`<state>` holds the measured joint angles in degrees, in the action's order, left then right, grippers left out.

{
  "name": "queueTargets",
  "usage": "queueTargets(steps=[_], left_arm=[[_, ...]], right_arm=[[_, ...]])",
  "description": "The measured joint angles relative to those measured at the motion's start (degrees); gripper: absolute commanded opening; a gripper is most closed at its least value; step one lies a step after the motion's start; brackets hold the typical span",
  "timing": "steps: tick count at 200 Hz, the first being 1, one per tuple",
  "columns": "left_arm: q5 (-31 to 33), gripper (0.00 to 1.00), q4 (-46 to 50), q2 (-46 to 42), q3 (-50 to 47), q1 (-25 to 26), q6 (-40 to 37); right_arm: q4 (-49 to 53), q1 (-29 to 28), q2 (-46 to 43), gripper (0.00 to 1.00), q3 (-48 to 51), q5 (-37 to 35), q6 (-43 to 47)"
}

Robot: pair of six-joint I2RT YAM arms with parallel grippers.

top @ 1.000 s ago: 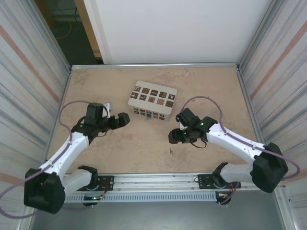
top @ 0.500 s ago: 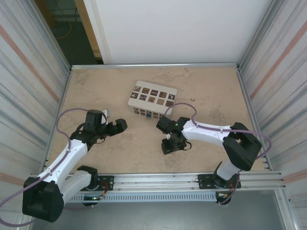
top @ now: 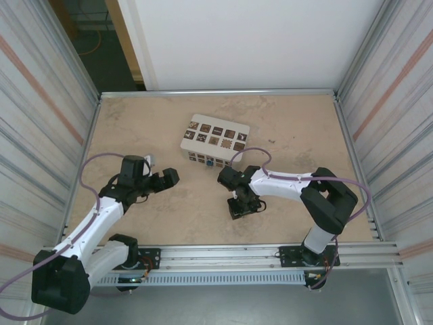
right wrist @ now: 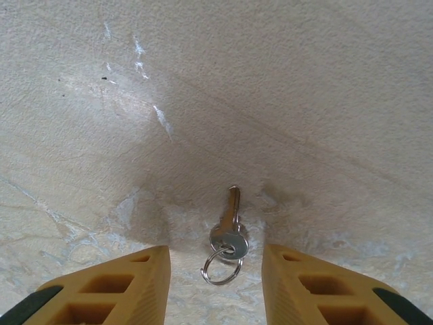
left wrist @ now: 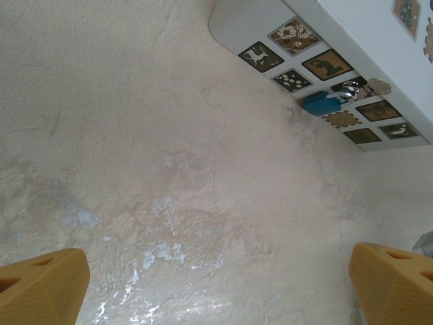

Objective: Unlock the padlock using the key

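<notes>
Swinging in from the right of the frame, the right gripper (top: 242,205) has reached the table's (top: 291,135) lower centre and narrowed its jaws astride the key (right wrist: 231,227), which lies flat between them, not yet pinched. Left gripper (top: 170,176) waits spread wide at left. The padlock (left wrist: 323,103) sits against the white box (top: 215,139), upper centre. A pickup looks imminent.

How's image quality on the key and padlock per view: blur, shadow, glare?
Right wrist: key sharp, no glare, lying in a soft shadow patch by the right gripper. Left wrist: padlock in focus against the white box, small glint on its shackle. Top external: even lighting, but the padlock is just a bluish speck.
</notes>
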<state>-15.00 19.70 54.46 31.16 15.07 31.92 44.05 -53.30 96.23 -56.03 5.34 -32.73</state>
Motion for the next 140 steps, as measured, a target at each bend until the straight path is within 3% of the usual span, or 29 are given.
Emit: queueTargets(steps=[140], left_arm=[[0.1, 0.99, 0.2, 0.7, 0.0, 0.0, -0.2]], right_arm=[[0.3, 0.0, 1.2, 0.27, -0.1, -1.1, 0.4]])
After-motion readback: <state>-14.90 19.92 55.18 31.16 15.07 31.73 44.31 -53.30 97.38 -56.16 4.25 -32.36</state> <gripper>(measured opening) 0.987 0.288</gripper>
